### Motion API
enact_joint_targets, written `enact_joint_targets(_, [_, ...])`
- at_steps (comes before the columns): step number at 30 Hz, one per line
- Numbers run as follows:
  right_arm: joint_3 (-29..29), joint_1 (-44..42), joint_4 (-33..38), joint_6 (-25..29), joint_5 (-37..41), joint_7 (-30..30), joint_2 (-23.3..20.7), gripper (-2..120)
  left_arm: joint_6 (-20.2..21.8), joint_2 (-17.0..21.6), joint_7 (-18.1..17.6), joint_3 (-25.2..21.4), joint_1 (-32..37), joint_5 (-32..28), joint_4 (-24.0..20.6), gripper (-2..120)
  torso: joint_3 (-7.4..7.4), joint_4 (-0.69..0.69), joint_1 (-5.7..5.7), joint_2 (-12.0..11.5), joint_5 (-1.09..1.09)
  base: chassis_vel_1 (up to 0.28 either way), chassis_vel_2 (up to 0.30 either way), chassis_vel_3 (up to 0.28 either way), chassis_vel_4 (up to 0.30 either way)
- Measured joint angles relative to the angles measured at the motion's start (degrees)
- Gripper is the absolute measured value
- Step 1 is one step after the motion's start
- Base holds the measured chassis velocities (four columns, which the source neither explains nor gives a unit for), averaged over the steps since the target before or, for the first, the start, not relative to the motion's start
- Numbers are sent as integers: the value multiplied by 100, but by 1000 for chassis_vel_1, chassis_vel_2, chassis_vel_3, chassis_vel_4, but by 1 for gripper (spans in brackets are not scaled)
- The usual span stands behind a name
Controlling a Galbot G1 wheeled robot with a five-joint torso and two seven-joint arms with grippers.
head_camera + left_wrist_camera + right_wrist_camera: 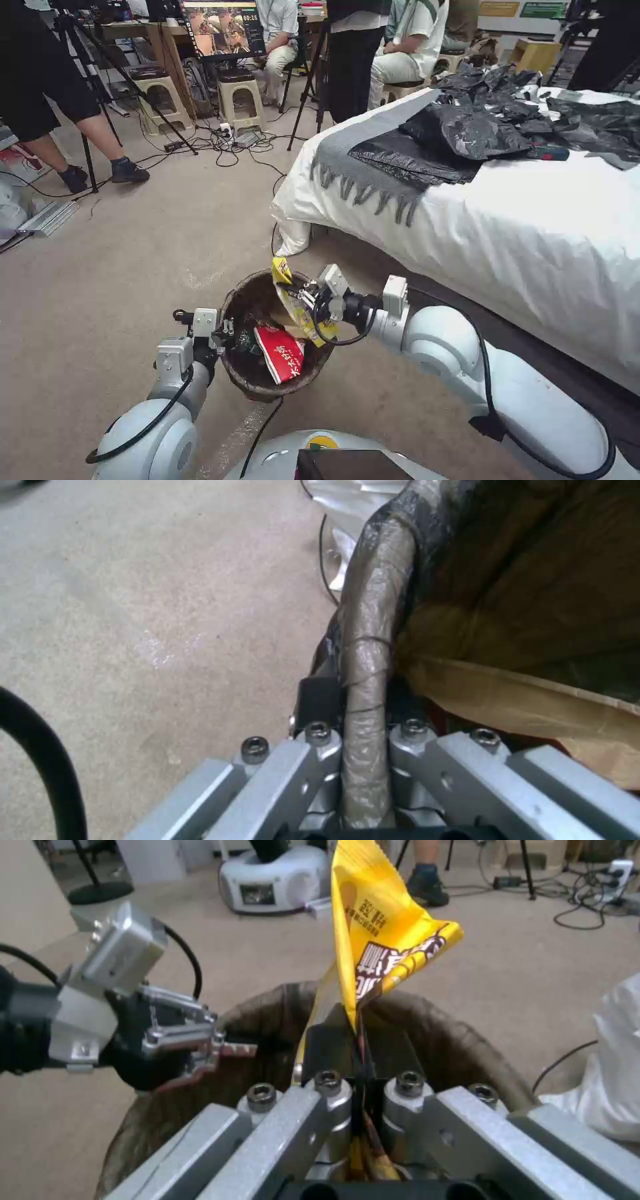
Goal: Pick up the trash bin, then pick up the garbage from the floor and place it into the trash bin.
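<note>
Left claw (230,331) clamping trash bin (257,387) rim beside bed (533,227); right claw (301,298) pinching yellow snack wrapper (297,308), Chinese print unreadable, over bin mouth; red-white carton (281,353) lying inside.

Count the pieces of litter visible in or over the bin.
3 at least: a yellow wrapper pinched in the right gripper over the bin, a red carton inside, and tan cardboard beside it. More may lie hidden underneath.

Glossy yellow foil wrapper (387,945), crinkly shiny bag on bin rim (367,645), brushed-metal gripper links, rough carpet (133,267)
</note>
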Motion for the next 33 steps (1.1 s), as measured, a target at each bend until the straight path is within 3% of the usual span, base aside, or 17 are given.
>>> enact_joint_targets(17, [-675, 289, -260, -42, -146, 479, 283, -2, 0, -32, 1, 20, -48, 7, 0, 2, 0, 0, 0, 0, 0, 0, 0, 0, 0])
enact_joint_targets(26, [-716, 309, -358, -73, -193, 717, 311, 28, -2, -29, 4, 13, -62, 6, 0, 2, 0, 0, 0, 0, 1, 0, 0, 0, 0])
enact_joint_targets(33, [-673, 286, -332, -76, -184, 770, 325, 58, -8, -20, 10, 12, -82, -1, 0, 2, 0, 0, 0, 0, 1, 0, 0, 0, 0])
